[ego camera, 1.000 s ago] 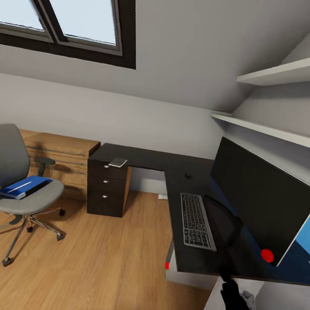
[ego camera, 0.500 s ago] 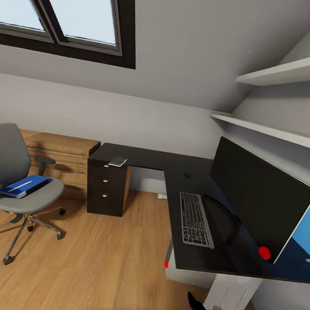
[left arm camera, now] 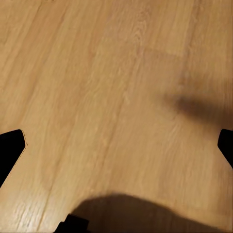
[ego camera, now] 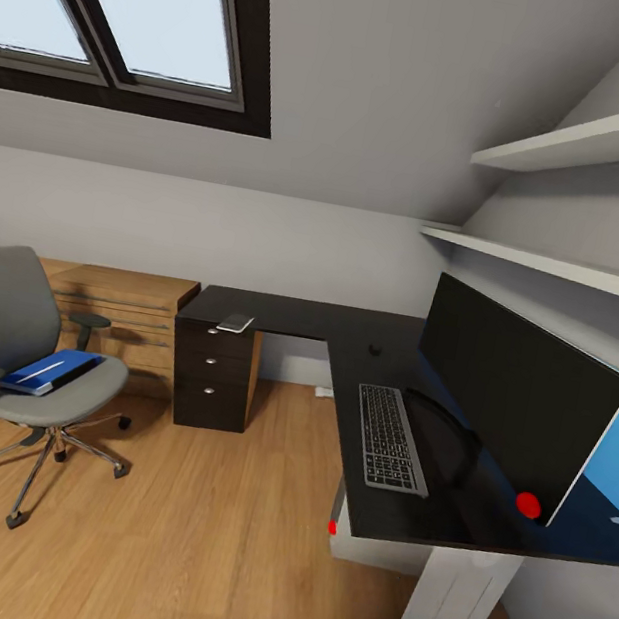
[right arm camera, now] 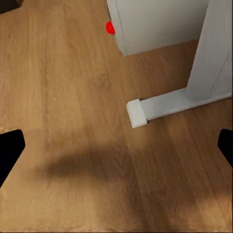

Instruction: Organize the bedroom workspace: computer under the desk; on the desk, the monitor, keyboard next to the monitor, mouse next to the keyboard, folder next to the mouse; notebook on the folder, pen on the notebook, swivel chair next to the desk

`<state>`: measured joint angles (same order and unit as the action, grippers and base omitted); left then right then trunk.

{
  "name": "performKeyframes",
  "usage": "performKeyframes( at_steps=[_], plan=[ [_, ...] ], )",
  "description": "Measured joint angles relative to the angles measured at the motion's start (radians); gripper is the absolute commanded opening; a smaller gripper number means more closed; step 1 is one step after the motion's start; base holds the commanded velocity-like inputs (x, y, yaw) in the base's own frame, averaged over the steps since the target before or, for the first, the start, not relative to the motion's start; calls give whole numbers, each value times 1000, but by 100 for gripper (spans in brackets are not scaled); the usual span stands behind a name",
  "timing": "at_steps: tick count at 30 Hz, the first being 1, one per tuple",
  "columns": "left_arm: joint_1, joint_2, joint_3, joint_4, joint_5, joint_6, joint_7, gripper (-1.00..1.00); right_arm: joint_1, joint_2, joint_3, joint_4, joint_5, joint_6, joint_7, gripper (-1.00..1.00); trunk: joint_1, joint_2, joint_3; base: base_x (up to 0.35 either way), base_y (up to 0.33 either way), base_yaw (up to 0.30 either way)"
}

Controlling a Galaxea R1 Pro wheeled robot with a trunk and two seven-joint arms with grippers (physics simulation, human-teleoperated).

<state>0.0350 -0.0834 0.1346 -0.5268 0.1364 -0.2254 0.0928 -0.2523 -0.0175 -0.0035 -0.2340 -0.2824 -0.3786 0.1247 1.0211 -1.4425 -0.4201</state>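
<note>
The grey swivel chair (ego camera: 2, 326) stands on the floor at the left, apart from the desk, with the blue folder (ego camera: 48, 372) on its seat. On the black desk (ego camera: 298, 318) stand the monitor (ego camera: 508, 390), the keyboard (ego camera: 387, 437) in front of it, and the small mouse (ego camera: 375, 350) beyond. A small pale flat thing, perhaps the notebook (ego camera: 236, 322), lies on the desk's far left corner; the pen is too small to make out. The computer (right arm camera: 155, 22) sits under the desk. My left gripper (left arm camera: 116, 150) and right gripper (right arm camera: 116, 148) hang open over bare floor.
A low light-wood cabinet (ego camera: 131, 314) stands against the far wall behind the chair. The desk's black drawers (ego camera: 211, 379) and white leg with its foot (right arm camera: 167, 106) are close by. Two white shelves (ego camera: 561, 268) run along the right wall above the monitor.
My right arm, which reached up at the lower right of the head view, has dropped down out of that view. The camera shifted slightly. Chair and desk things have not moved.
</note>
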Motion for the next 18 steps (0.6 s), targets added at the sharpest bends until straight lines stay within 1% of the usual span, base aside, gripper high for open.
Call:
performKeyframes(
  at_steps=[2, 3, 7, 11, 14, 18],
  plan=[
    [0, 1, 1, 22, 0, -28, 0, 100, 0, 0, -2, 23, 2, -3, -20, 100, 0, 0, 0, 0, 0, 0],
    [0, 1, 2, 45, 1, -53, 0, 100, 0, 0, -3, 39, 3, -5, -33, 100, 0, 0, 0, 0, 0, 0],
    [0, 3, 4, 95, 1, -103, -2, 100, 0, 1, -3, 57, 4, -10, -47, 100, 0, 0, 0, 0, 0, 0],
    [0, 15, 6, 134, 1, -125, -3, 100, 0, 1, 1, 65, 12, -23, -51, 100, 0, 0, 0, 0, 9, 0],
    [0, 21, 6, 143, 1, -130, -3, 100, 0, 1, 4, 69, 17, -40, -51, 100, 0, 0, 0, 0, 92, 0],
    [0, 23, 6, 148, 1, -135, -3, 100, 0, 1, 7, 72, 20, -52, -51, 100, 0, 0, 0, 0, 259, 0]
  ],
)
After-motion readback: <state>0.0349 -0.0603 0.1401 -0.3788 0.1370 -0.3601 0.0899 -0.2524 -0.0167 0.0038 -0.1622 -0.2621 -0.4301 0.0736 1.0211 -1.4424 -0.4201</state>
